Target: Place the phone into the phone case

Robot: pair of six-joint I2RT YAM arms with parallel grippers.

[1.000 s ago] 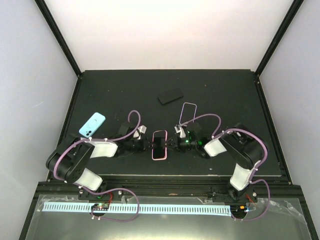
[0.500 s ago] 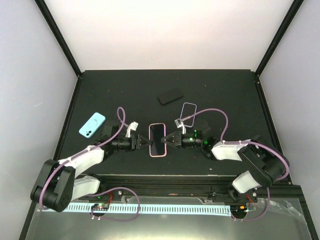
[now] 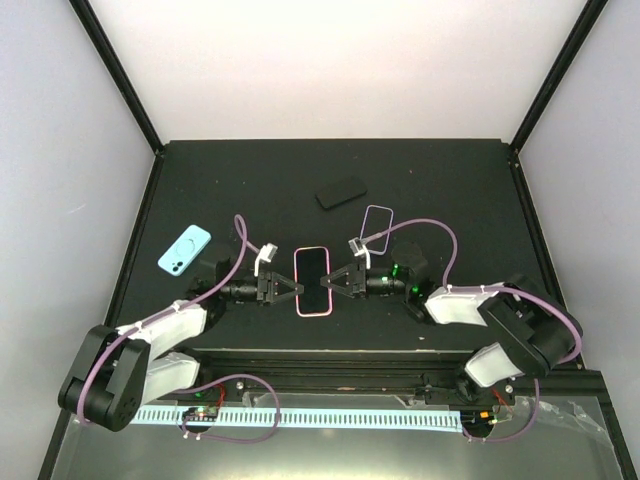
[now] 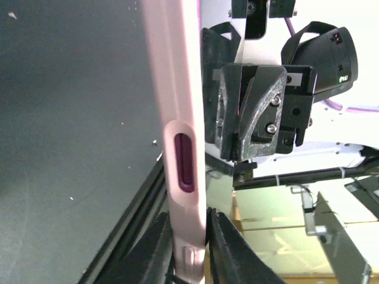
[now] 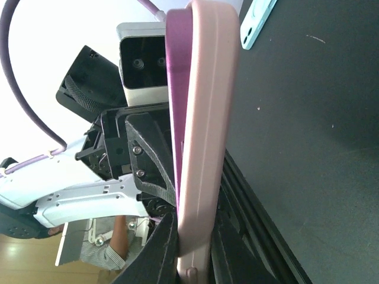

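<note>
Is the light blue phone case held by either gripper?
No, the light blue phone case lies on the table; the left gripper and right gripper clamp the pink-cased phone.

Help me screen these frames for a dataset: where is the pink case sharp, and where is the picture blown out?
Top external: evenly lit and sharp, the pink case small against the dark table. Left wrist: case edge crisp, white area at upper right washed out. Right wrist: case edge close and slightly soft, upper left blown to white.
</note>
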